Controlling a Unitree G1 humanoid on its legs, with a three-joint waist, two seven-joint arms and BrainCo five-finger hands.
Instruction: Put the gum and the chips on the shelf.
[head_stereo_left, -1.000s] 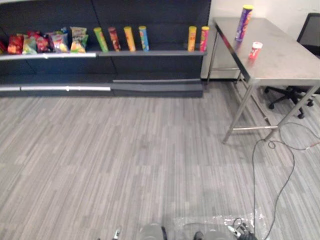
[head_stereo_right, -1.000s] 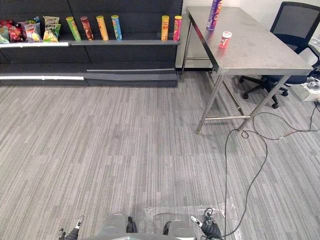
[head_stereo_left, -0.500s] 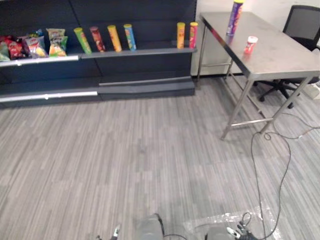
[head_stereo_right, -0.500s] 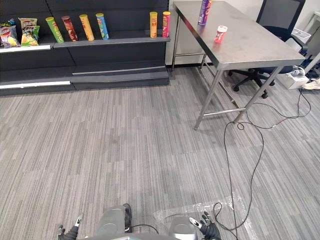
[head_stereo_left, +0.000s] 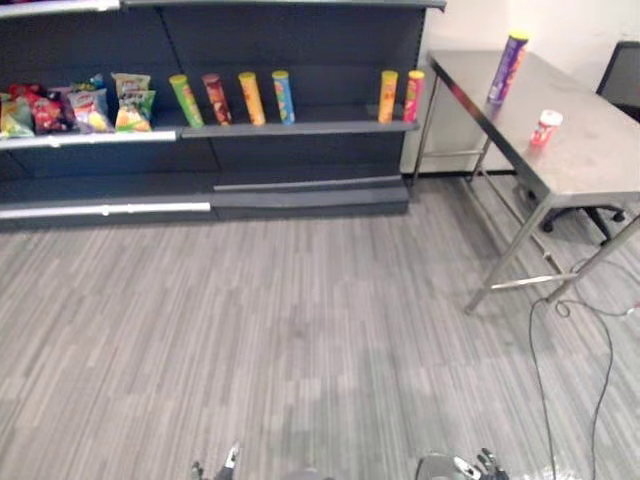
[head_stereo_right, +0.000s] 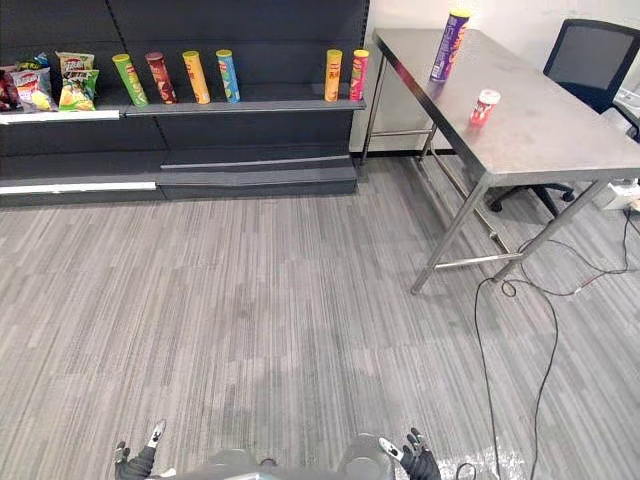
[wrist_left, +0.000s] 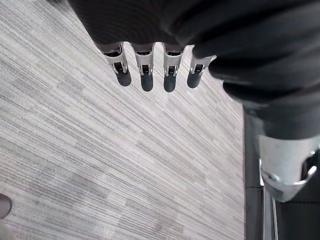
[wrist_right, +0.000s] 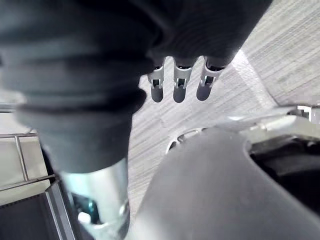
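Observation:
A tall purple can of chips (head_stereo_right: 449, 45) stands upright at the far end of a steel table (head_stereo_right: 540, 135) on the right. A small red and white gum tub (head_stereo_right: 485, 106) sits nearer on the same table. The dark shelf (head_stereo_right: 260, 105) runs along the back wall to the left of the table. My left hand (head_stereo_right: 135, 462) and right hand (head_stereo_right: 418, 464) hang low at the bottom edge, far from the table and the shelf. In the wrist views the left fingers (wrist_left: 146, 76) and the right fingers (wrist_right: 177, 86) are straight and hold nothing.
Several upright chip cans (head_stereo_right: 195, 77) and two more (head_stereo_right: 345, 74) stand on the shelf, with snack bags (head_stereo_right: 55, 85) at its left end. A black office chair (head_stereo_right: 590, 60) stands behind the table. Grey striped floor lies between me and the shelf.
The whole picture has shifted, so the camera has moved; shelf and table sit further right and lower. The can and the gum stay on the table. Both hands hang as before.

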